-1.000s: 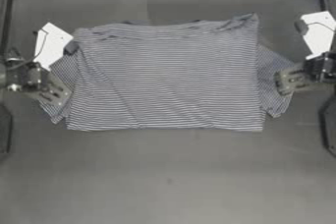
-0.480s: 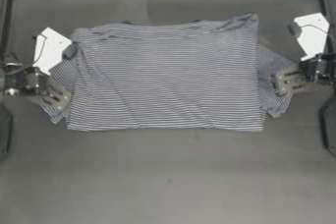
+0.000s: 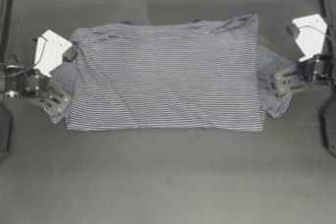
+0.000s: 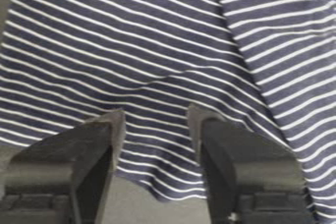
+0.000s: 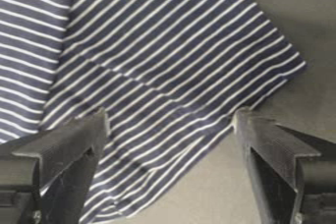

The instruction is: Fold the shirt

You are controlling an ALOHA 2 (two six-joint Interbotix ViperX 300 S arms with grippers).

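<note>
Shirt (image 3: 167,75) lies spread flat on the table (image 3: 171,179), in the far half, both sleeves sticking out at the sides. Left claw (image 3: 54,101) sits at the left sleeve, jaws narrowly apart with the striped sleeve edge between them. Right claw (image 3: 287,81) is at the right sleeve, jaws wide, straddling the sleeve hem, nothing gripped.

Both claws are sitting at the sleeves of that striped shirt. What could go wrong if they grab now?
The left gripper is open over only the sleeve's edge, so it might pinch too little cloth and slip off. The right gripper stands wide open with one jaw past the sleeve's hem over bare table, so it could catch just a corner. Uneven grips might drag the shirt crooked.
</note>
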